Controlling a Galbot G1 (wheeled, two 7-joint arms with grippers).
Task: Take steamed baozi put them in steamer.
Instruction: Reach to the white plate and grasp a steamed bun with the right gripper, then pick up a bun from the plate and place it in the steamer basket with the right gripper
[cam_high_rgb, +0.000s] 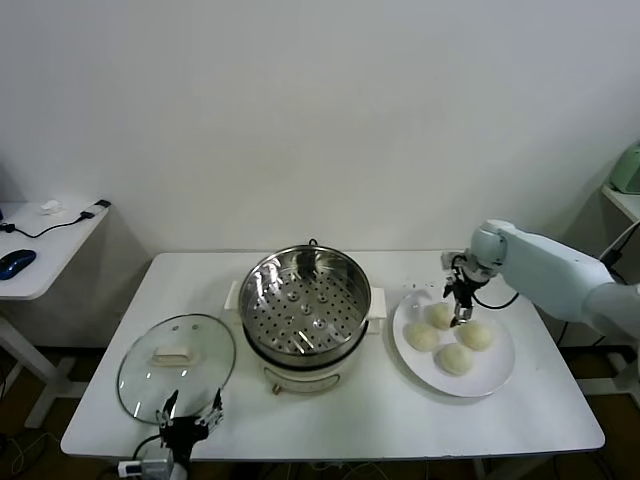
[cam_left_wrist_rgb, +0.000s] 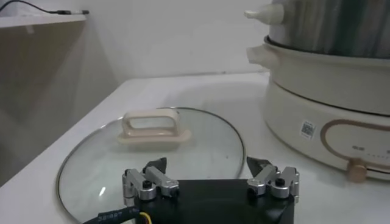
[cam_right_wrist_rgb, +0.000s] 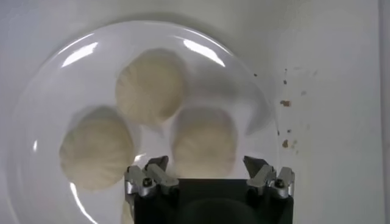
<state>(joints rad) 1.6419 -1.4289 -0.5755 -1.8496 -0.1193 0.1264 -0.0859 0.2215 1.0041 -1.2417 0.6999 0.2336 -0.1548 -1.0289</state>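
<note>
Baozi (cam_high_rgb: 452, 339) on plate (cam_high_rgb: 497, 375) (four); right tool (cam_high_rgb: 459, 318) spread above one; left tool (cam_high_rgb: 190, 421) spread, parked

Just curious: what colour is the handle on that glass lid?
Cream-white; the handle on the glass lid shows best in the left wrist view.

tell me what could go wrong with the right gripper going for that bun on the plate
1. The four baozi sit packed together on the plate; the right gripper, open just above the rear one, may nudge a neighbour as it comes down.
2. Soft buns could get dented or slip out during the carry.
3. The steamer has a raised rim, so a low carry might clip it.
The left gripper waits open by the glass lid.
</note>
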